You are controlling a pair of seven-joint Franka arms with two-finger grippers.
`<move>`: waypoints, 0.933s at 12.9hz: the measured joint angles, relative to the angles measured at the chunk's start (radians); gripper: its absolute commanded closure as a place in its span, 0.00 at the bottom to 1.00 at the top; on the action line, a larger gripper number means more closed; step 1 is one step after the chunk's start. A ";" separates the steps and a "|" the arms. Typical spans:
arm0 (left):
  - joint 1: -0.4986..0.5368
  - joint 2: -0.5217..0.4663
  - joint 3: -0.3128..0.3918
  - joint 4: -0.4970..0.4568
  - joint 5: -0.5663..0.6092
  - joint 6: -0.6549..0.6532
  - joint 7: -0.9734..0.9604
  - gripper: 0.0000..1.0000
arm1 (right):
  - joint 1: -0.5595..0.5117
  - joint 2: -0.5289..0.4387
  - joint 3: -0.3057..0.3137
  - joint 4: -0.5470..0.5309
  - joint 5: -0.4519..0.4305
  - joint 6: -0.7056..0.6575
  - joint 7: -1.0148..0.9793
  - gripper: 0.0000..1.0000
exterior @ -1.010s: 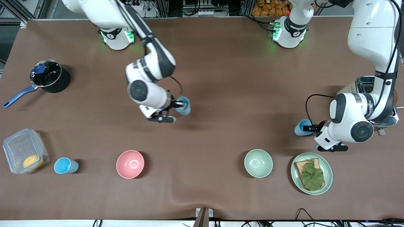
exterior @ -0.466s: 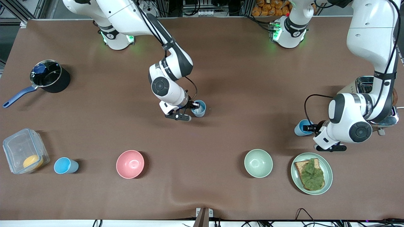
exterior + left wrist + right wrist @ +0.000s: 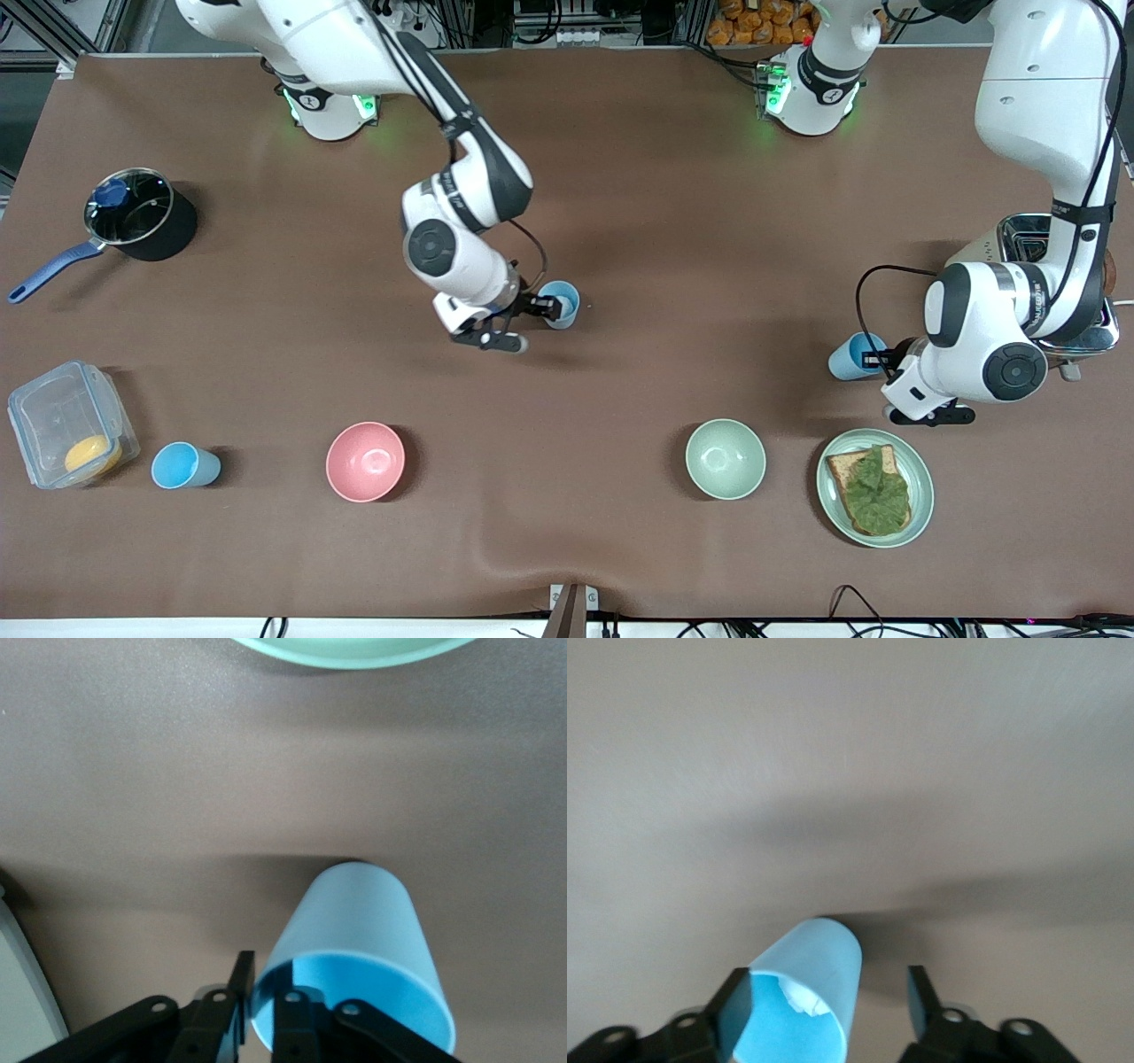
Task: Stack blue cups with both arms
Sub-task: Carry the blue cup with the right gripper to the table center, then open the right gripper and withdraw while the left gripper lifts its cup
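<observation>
One blue cup [image 3: 560, 304] stands on the table near its middle. My right gripper [image 3: 539, 308] is open around it: in the right wrist view the cup [image 3: 806, 997] sits against one finger, and the other finger [image 3: 921, 992] stands well apart from it. Something white lies inside this cup. My left gripper [image 3: 875, 360] is shut on a second blue cup [image 3: 849, 357], one finger inside the rim and one outside [image 3: 354, 939]. This cup is low by the table, near the left arm's end. A third blue cup [image 3: 183, 466] stands alone beside the clear container.
A pink bowl [image 3: 365, 461] and a pale-green bowl [image 3: 725, 458] stand nearer the front camera. A plate with bread and lettuce [image 3: 917, 523] lies beside the green bowl. A toaster [image 3: 1019, 232] sits under the left arm. A dark pot [image 3: 168, 235] and a clear container [image 3: 35, 412] are at the right arm's end.
My right arm carried its cup toward the table's middle and set it down. Its fingers have opened and the hand has drawn back a little. My left gripper has barely moved.
</observation>
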 measured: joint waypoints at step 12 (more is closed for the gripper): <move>-0.016 -0.121 -0.156 0.032 -0.024 -0.112 -0.209 1.00 | -0.296 -0.362 -0.177 0.289 -0.329 -0.867 -0.469 0.00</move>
